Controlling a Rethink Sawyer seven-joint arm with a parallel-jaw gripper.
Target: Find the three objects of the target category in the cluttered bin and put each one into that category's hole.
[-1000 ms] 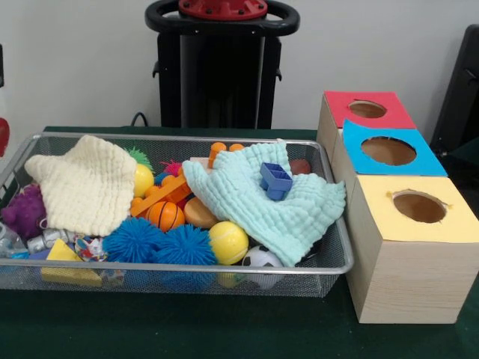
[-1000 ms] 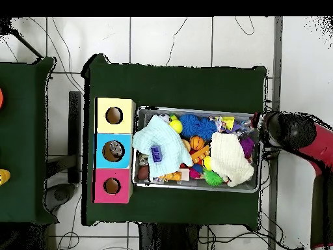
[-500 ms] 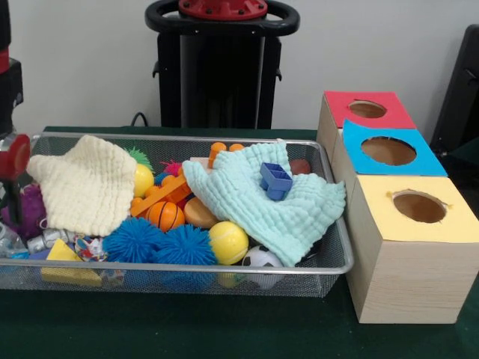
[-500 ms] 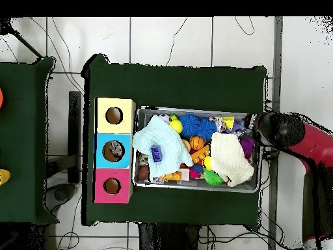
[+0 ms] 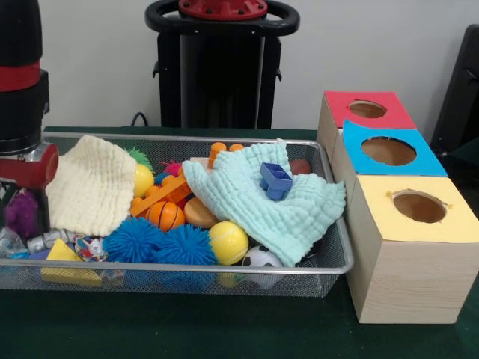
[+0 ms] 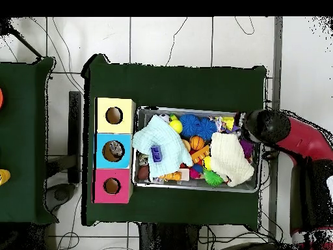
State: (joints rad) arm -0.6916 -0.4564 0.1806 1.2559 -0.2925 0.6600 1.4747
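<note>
A wire mesh bin (image 5: pixel 224 267) holds a jumble of toys. A cream cloth (image 5: pixel 90 183) and a pale blue cloth (image 5: pixel 262 202) cover part of them, and a small blue block (image 5: pixel 275 179) lies on the blue cloth. Two blue spiky balls (image 5: pixel 157 243), a yellow ball (image 5: pixel 228 241), a small basketball (image 5: pixel 165 215) and a purple spiky ball (image 5: pixel 21 215) show. My gripper (image 5: pixel 22 191) hangs over the bin's left end, by the purple ball; its state is hidden. From overhead the gripper (image 6: pixel 252 126) is above the bin's right end (image 6: pixel 259 156).
Three wooden boxes stand beside the bin, each with a round hole: red top (image 5: pixel 367 109), blue top (image 5: pixel 388 150), yellow top (image 5: pixel 419 207). A yellow triangular block (image 5: pixel 67 265) and a soccer ball (image 5: pixel 262 258) lie at the bin's front. A second green table (image 6: pixel 23 140) is at the overhead view's left.
The arm has swung in from beyond the bin's end and now stands over that end, lower and further inward. The toys and cloths have not moved.
</note>
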